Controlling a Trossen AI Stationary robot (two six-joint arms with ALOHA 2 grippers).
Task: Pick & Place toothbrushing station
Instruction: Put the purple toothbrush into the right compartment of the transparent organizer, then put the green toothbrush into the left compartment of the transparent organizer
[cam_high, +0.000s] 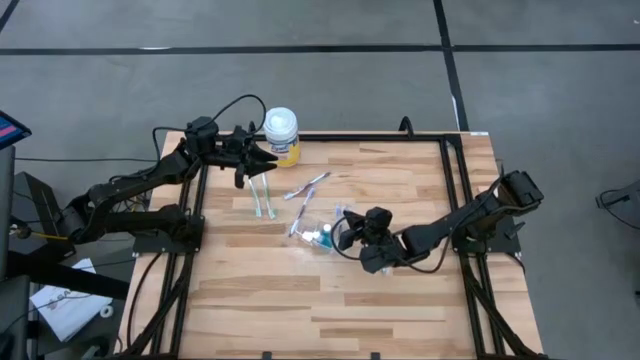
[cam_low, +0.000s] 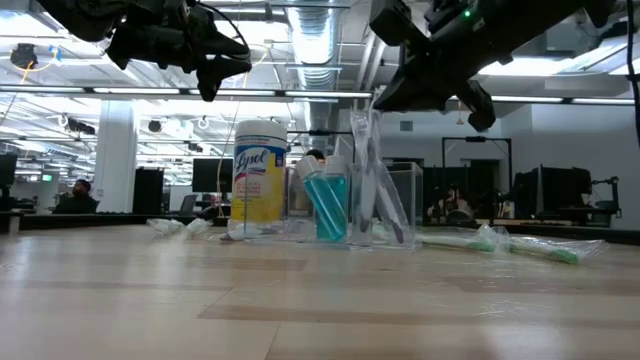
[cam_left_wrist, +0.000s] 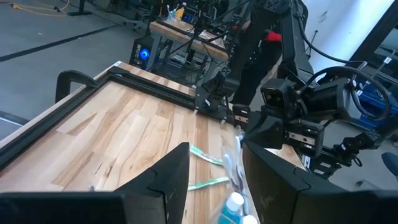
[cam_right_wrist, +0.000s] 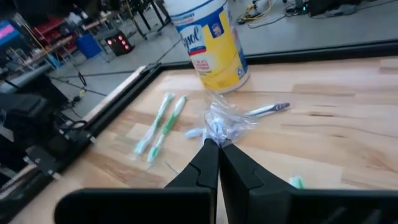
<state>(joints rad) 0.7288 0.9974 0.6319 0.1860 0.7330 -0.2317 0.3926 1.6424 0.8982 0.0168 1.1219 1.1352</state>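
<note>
A small clear cup (cam_high: 318, 238) stands on the wooden table near its middle and holds small blue mouthwash bottles (cam_low: 327, 205) and clear-wrapped toothbrushes (cam_low: 365, 170) standing upright. My right gripper (cam_high: 345, 232) is just above the cup's right side, shut on the top of a wrapped toothbrush (cam_right_wrist: 221, 121). Two pale green toothbrushes (cam_high: 262, 198) lie side by side on the table's left part, and two more lie beyond the cup. My left gripper (cam_high: 247, 165) hovers open and empty above the far left corner, over the green toothbrushes' far ends. My right gripper pinches the crinkled clear wrapper at the toothbrush's upper end (cam_right_wrist: 219, 129) between its two fingertips. The fingers come from the table's right, slanting down. The toothbrush stands nearly upright below them, its lower end in the cup (cam_low: 370, 225).
A yellow-and-white wipes canister (cam_high: 282, 135) stands at the table's far left, close to my left gripper. A black metal frame (cam_high: 455, 190) runs round the table's edges. Bare wood lies along the near half of the table.
</note>
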